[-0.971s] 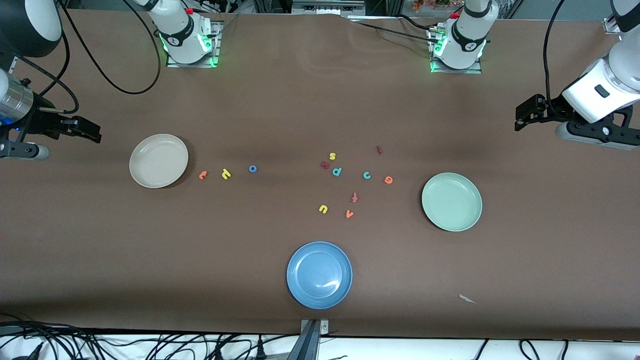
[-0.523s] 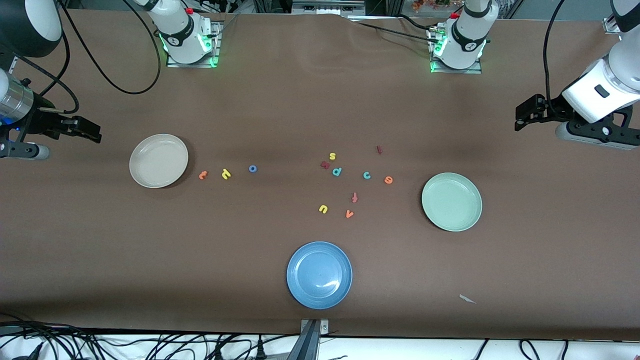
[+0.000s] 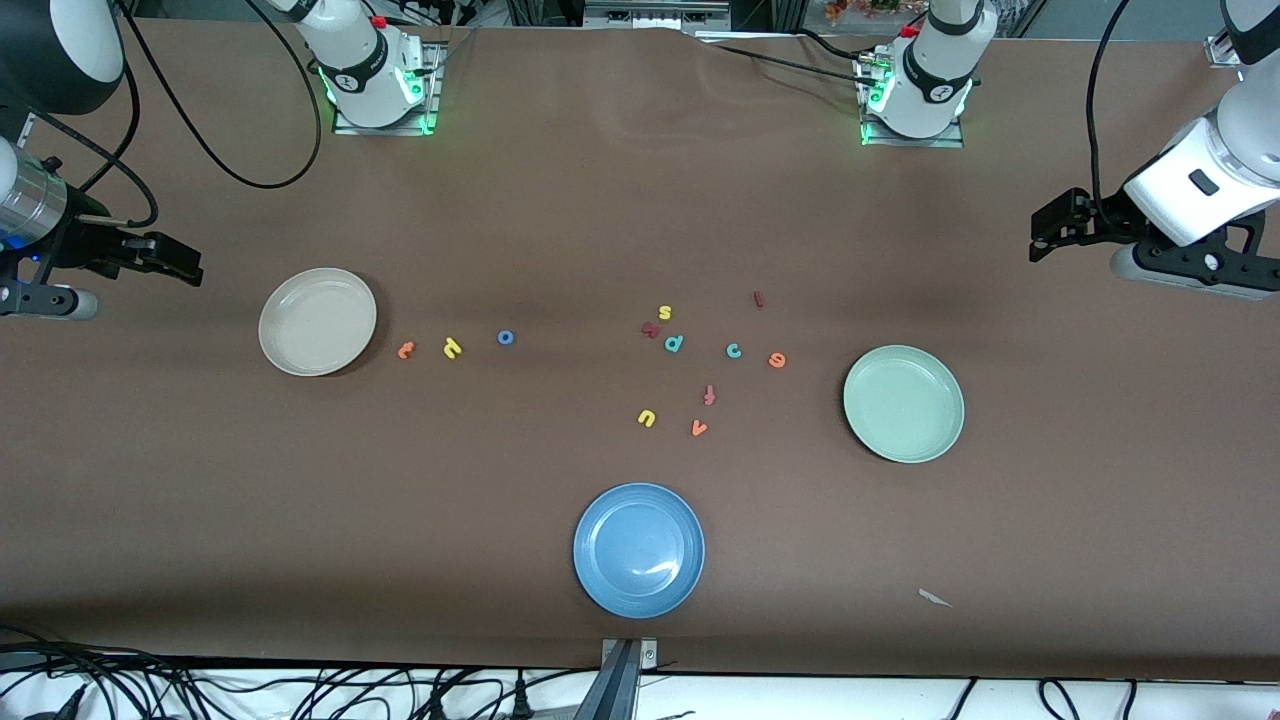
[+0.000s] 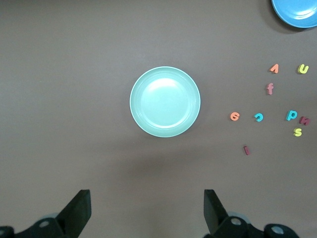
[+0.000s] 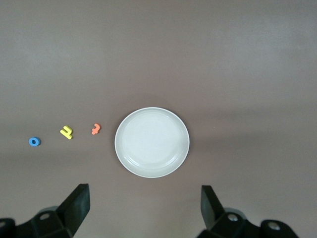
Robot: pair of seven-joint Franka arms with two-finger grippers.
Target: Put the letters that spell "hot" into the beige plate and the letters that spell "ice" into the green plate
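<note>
Brown table [image 3: 560, 210], cables along the bottom edge. Both arms wait w/ jaws spread, holding nothing: left gripper [image 3: 1045, 235] upper right, right gripper [image 3: 185, 265] upper left. Beige plate [image 3: 317, 321] mid-left w/ orange t [image 3: 405, 350], yellow h [image 3: 452, 348], blue o [image 3: 505, 337] beside it. Green plate [image 3: 903, 403] mid-right near orange e [image 3: 777, 360], teal c [image 3: 733, 350], dark red i [image 3: 758, 298].

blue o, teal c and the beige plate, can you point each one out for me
blue o [image 3: 506, 337], front view, on the ring's foam band.
teal c [image 3: 734, 350], front view, on the letter's curved stroke.
beige plate [image 3: 318, 321], front view, on the bare middle of the dish.

Even overhead light, soft shadows, glare on blue plate [image 3: 650, 570]
</note>
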